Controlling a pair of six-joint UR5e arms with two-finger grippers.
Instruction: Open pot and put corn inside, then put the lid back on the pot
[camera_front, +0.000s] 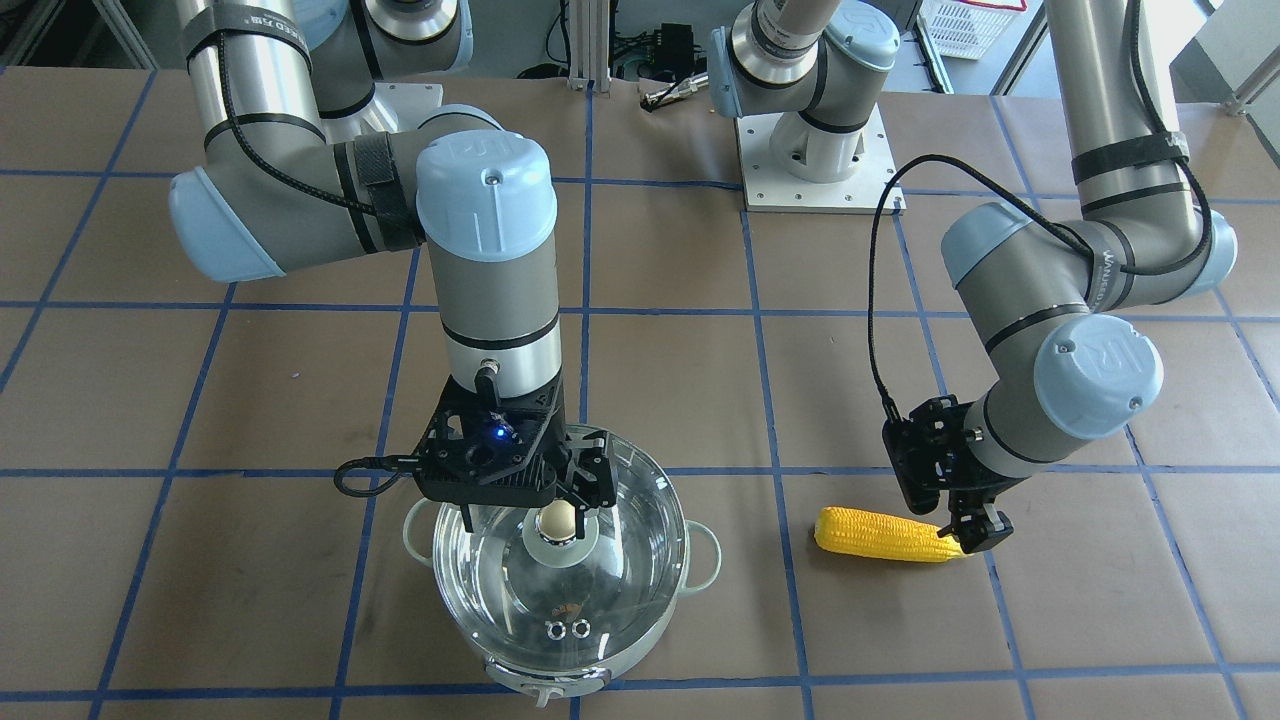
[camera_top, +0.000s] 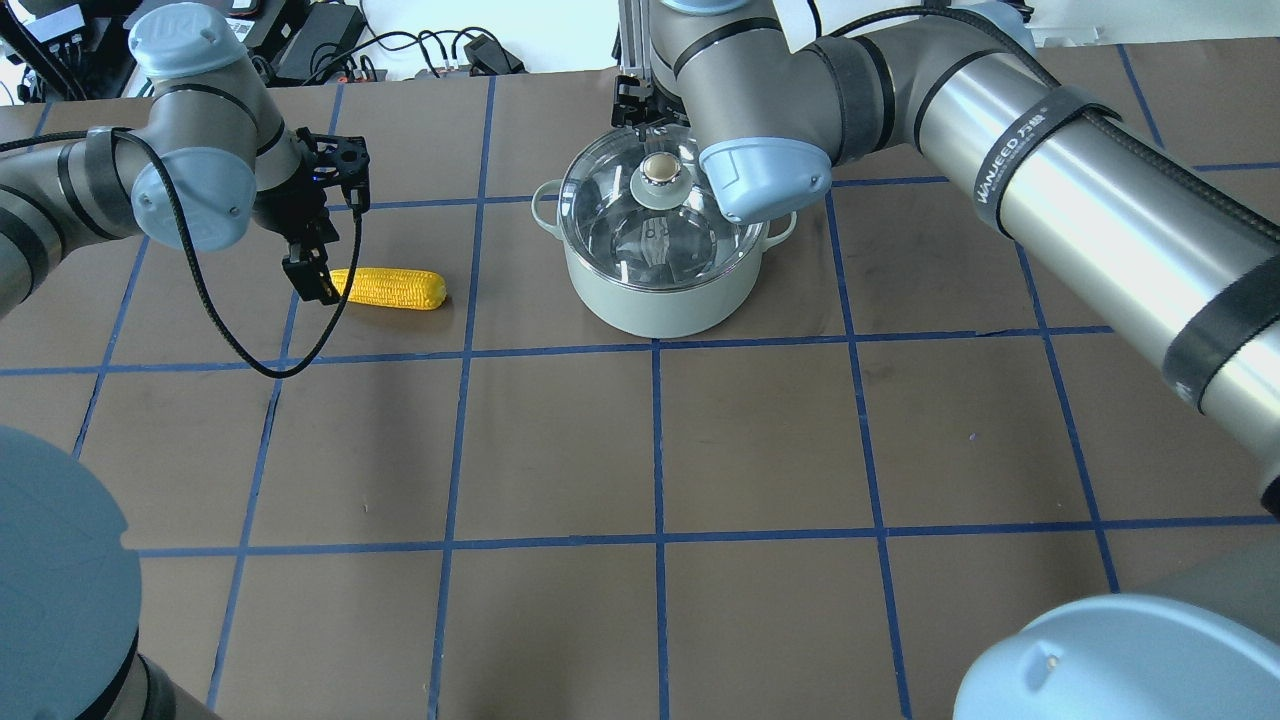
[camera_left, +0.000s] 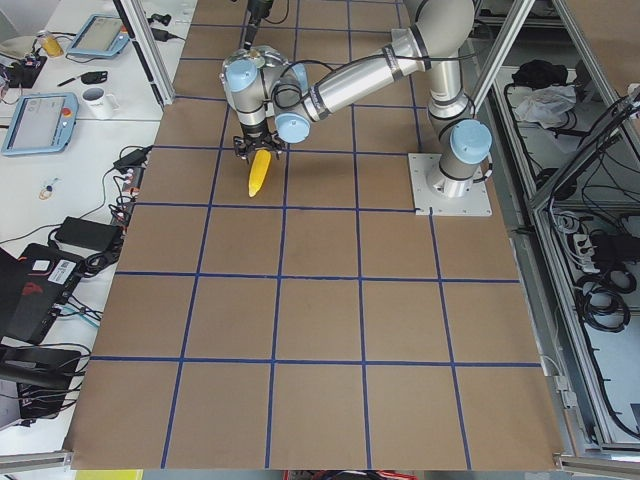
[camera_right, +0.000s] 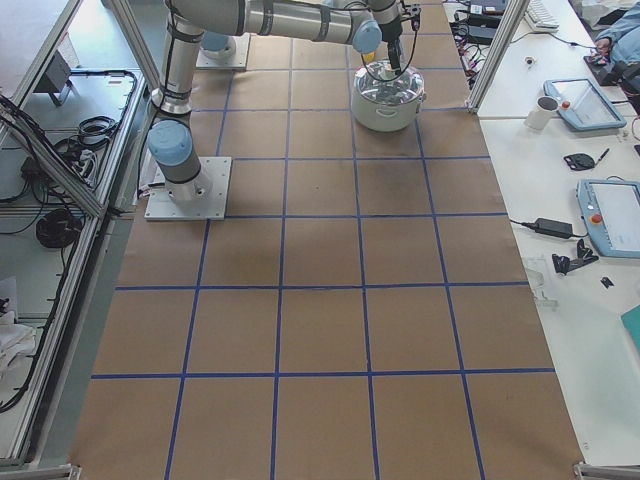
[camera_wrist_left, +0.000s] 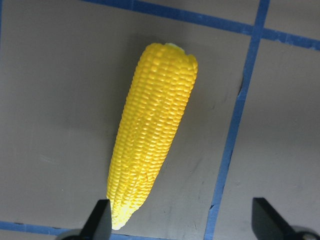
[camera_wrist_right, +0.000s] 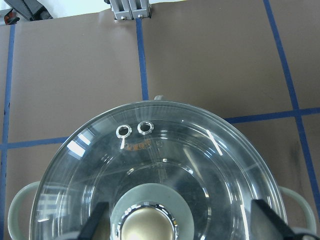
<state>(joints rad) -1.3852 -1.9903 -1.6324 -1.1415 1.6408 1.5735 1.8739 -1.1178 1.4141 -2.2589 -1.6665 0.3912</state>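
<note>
Corn (camera_wrist_left: 152, 130) lies flat on the brown paper table (camera_top: 560, 450), out on my left, well apart from the pot (camera_top: 660, 305). It is yellow with bumpy kernel rows, blunt at one end and tapering to a point at the other. My left gripper (camera_wrist_left: 185, 225) hangs over the pointed end, jaws spread wide, nothing held. The left wrist view shows what overhead does not: the corn's tip sits just inside one finger (camera_wrist_left: 101, 222), with a big gap to the other. Overhead shows only the black gripper body covering that end. Blue tape lines (camera_top: 655, 440) grid the table, and one runs beside the corn.

To the right stands the pot, round, pale mint green, smooth-walled, with two small loop handles (camera_wrist_right: 14, 207) at the sides. The lid (camera_wrist_right: 200, 150) is on it: a clear glass dome, a pale green disc at centre, a cream ball knob (camera_wrist_right: 147, 229) on top. Shiny steel shows through the glass. My right gripper (camera_wrist_right: 184, 225) is over the knob, jaws apart, one finger on either side and clear of it in the right wrist view. That view also shows two small metal vent rings (camera_wrist_right: 124, 131) side by side in the glass, hard to make out overhead. The front-facing view shows a pale fitting (camera_front: 545, 688) on the pot's wall below the rings. The exterior left view catches the corn but not the pot. Exterior right catches the pot but not the corn.
</note>
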